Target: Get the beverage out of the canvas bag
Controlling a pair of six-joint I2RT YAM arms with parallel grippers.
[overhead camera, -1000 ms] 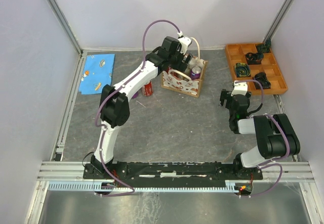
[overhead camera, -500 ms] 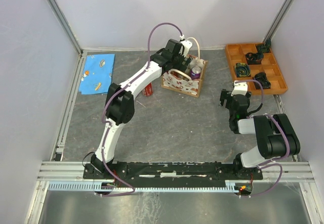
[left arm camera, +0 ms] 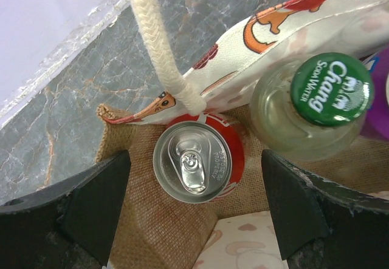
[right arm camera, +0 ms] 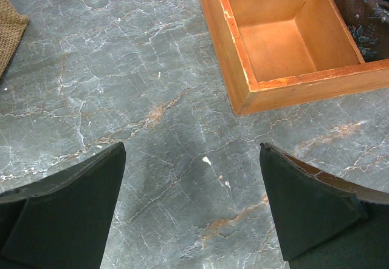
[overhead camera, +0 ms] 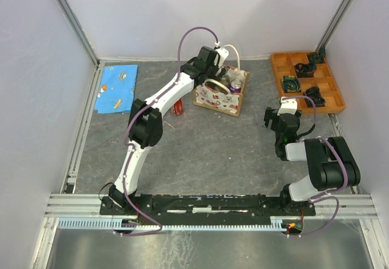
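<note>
1. The canvas bag [overhead camera: 220, 96] stands at the far middle of the counter [overhead camera: 200, 147]. Upright inside it are a red can [left arm camera: 197, 166], a clear bottle [left arm camera: 304, 129] and, at the picture's edge, a purple can [left arm camera: 378, 114].
2. The left hand [left arm camera: 194, 205] hangs over the bag's mouth, its fingers spread wide on either side of the red can and touching nothing. The right hand [right arm camera: 191, 202] is also spread and empty, over bare counter beside the orange tray [right arm camera: 243, 99].
3. The red can looks unopened, so it is probably full and fairly heavy, with a stiff but smooth, slippery wall. It is best pinched across its round body just under the rim.
4. The bag is soft and light and may lift or tip along with the can. Its rope handle [left arm camera: 155, 44] lies by the can's rim and could snag.
5. The bottle's green cap [left arm camera: 331, 88] reads "Chang Soda Water". Small writing on the red can's lid can be seen from above.
</note>
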